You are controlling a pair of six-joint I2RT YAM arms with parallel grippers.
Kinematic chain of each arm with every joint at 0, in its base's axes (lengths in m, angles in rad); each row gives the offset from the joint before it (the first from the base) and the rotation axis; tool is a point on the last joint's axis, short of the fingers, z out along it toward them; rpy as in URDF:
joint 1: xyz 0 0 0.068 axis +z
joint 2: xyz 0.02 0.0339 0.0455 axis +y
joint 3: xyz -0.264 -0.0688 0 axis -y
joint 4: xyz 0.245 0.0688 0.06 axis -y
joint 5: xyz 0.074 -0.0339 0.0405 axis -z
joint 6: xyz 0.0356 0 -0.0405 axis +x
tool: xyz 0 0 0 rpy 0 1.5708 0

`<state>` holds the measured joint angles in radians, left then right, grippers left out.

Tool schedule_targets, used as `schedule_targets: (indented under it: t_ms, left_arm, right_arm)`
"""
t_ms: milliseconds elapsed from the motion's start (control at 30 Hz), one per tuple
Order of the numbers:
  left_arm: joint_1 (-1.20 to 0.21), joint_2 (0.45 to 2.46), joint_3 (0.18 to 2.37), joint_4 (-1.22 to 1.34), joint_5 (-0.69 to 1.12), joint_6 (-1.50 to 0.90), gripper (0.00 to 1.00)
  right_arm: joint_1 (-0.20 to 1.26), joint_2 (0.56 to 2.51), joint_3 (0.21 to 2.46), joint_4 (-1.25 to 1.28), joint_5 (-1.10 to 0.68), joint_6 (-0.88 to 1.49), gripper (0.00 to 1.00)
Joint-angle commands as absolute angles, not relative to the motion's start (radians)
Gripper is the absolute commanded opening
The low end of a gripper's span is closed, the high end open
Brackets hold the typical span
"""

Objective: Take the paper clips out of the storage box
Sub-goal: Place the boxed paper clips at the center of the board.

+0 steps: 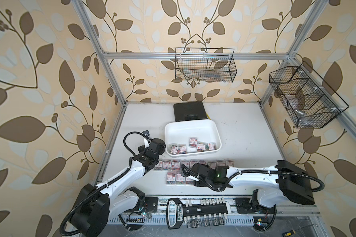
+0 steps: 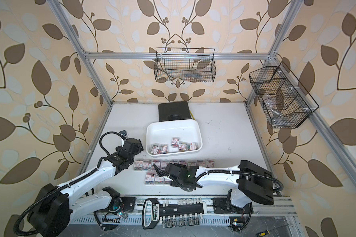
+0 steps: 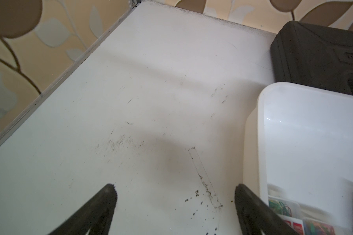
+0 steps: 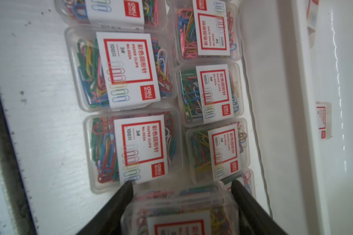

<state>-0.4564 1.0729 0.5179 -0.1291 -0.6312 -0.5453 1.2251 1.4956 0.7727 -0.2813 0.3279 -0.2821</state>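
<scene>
Right pincer (image 4: 181, 184): closed on a clear box of paper clips (image 4: 179, 205), which was gripped by two opposite sides and held just above the desk (image 4: 39, 101). The box was held at the right end of the shorter row (image 1: 176, 177) of unloaded boxes, the row nearest the desk's front edge. A longer row (image 1: 193, 164) was laid between that row and the storage box (image 1: 191, 131), close along its near wall. Left pincer (image 3: 175, 189): spread wide and empty, held over bare desk just beside the left wall of the storage box. About five boxes (image 1: 200, 146) were seen inside the storage box, all gathered against its near wall, and its far part was bare. A black case (image 1: 188, 110) was set behind it, toward the desk's back edge. The step in hand was judged to be the setting down of a box already lifted out. The next move was judged to call for a lowering until the box lay flat beside its neighbour without riding onto it, then a release. For the left pincer, a lift over the rim toward the near left corner was called for.
</scene>
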Motion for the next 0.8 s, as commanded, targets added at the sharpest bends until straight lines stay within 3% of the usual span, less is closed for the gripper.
schedule_targets:
  t_ms: [0, 233, 767]
  left_arm:
    - [-0.446, 1.057, 0.53, -0.115, -0.646, -0.535, 0.93]
    - [-0.446, 1.057, 0.529, -0.115, -0.647, -0.535, 0.93]
    - [-0.446, 1.079, 0.545, -0.126, -0.655, -0.54, 0.93]
  right_arm:
    - [1.223, 1.529, 0.784, -0.319, 0.284, -0.31, 0.46]
    - [1.222, 1.527, 0.795, -0.342, 0.261, -0.31, 0.5]
    - [1.243, 1.454, 0.769, -0.329, 0.25, -0.291, 0.73]
